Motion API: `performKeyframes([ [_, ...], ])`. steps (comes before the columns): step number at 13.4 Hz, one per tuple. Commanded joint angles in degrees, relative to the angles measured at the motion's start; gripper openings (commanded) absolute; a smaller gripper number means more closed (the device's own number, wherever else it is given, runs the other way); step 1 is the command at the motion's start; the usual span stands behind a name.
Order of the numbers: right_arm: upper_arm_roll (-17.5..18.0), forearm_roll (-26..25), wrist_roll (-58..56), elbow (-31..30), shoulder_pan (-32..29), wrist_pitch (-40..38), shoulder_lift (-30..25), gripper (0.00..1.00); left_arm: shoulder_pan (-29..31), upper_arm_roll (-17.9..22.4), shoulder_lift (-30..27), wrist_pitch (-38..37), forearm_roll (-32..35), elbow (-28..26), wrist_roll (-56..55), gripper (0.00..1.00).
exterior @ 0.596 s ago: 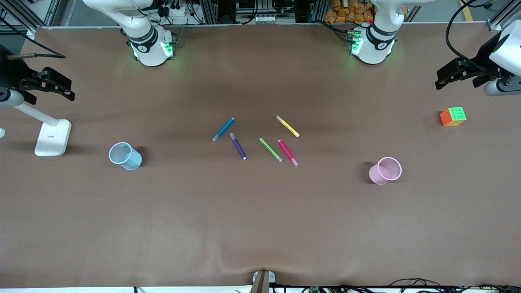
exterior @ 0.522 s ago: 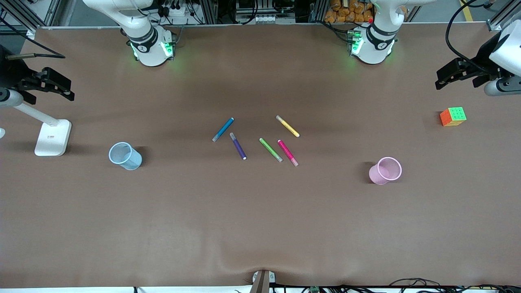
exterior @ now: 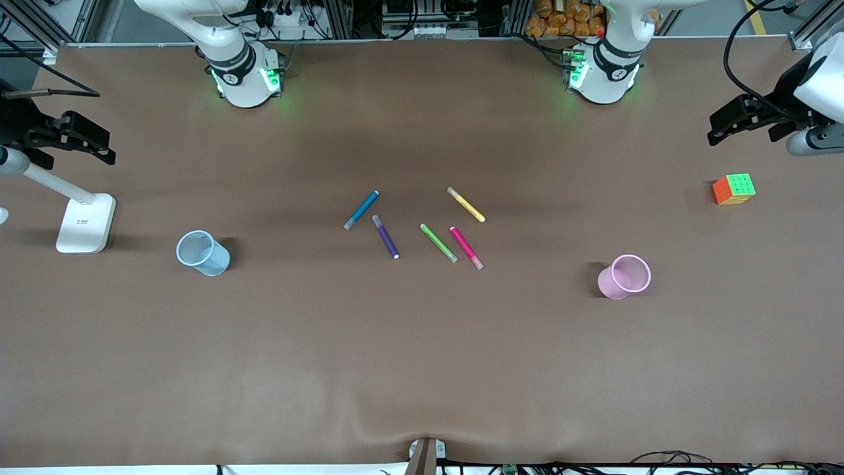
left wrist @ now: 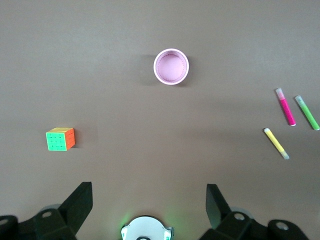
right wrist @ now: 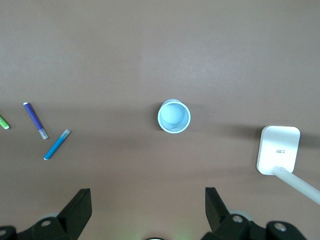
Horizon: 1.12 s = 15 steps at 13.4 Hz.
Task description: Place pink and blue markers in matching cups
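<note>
Mid-table lie slim pink marker (exterior: pixel 467 247) and blue marker (exterior: pixel 361 210) (both pincers spread).

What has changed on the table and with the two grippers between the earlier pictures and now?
Only the right gripper shifted a little; the left gripper stayed where it was. Both are open and hold nothing. The pink marker, blue marker, pink cup and blue cup stayed put.

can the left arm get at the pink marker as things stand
Probably yes. The pink marker lies flat on the table, apart from the green marker beside it, with nothing on it. The left gripper, open, is high over the left arm's table end.
</note>
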Motion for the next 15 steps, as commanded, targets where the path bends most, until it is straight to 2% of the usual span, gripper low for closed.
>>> performKeyframes([
  [1,0.24,-0.2,-0.18,0.85,-0.63,-0.56,0.57,1.0,0.42,-1.6,1.45,-1.21,1.55,2.1,0.3,1.0],
  [9,0.33,-0.2,-0.53,0.85,-0.98,-0.47,1.53,1.0,0.34,-2.56,1.71,-3.06,-0.3,1.04,-5.58,1.0],
  [15,0.33,-0.11,-0.62,0.85,-1.68,-0.47,2.15,1.0,0.34,-2.83,8.2,0.1,-6.36,0.52,-6.82,1.0],
])
